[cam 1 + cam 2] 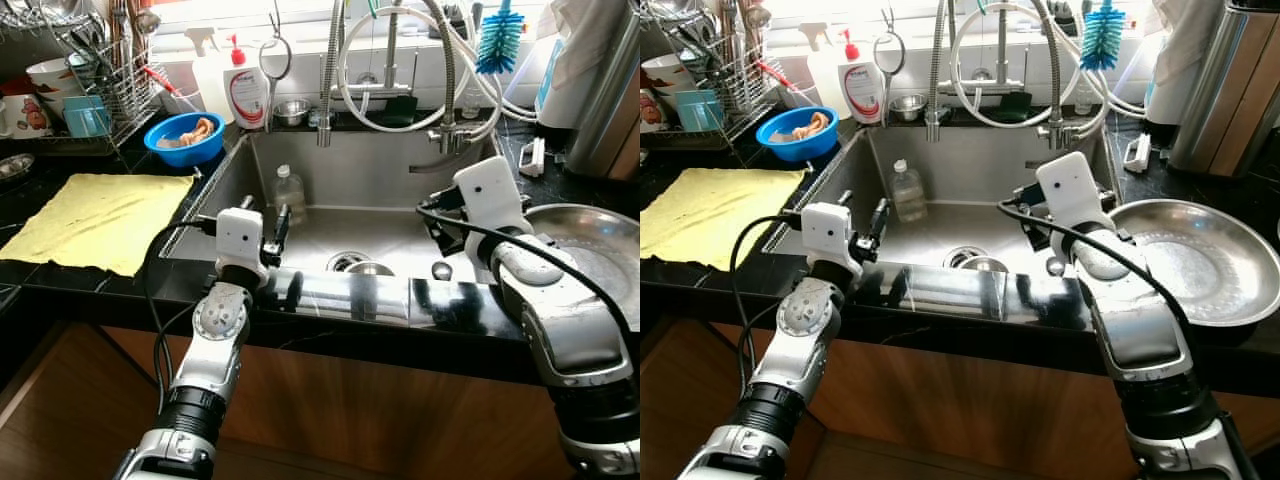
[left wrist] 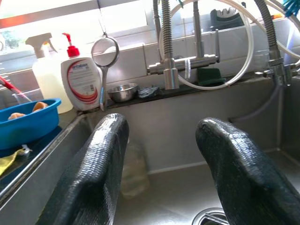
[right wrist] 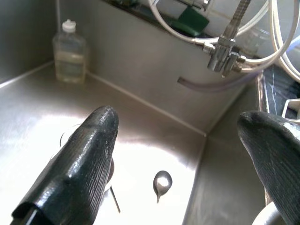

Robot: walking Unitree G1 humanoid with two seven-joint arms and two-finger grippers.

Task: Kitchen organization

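- Spoon (image 3: 162, 182) lies on the sink (image 1: 390, 170) floor by the right wall, bowl toward the back wall, handle toward the front.
- Right gripper (image 3: 183, 154) hovers well above it, fingers spread, empty; clearly the nearer arm.
- Left gripper (image 2: 159, 173) at the front-left edge, spread, empty.

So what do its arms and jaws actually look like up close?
Both arms are silver metal with black ribbed sections lower down. Each wrist carries a white boxy housing, and black cables loop along the outside. The left gripper and right gripper each have two long black fingers with a fine woven texture.
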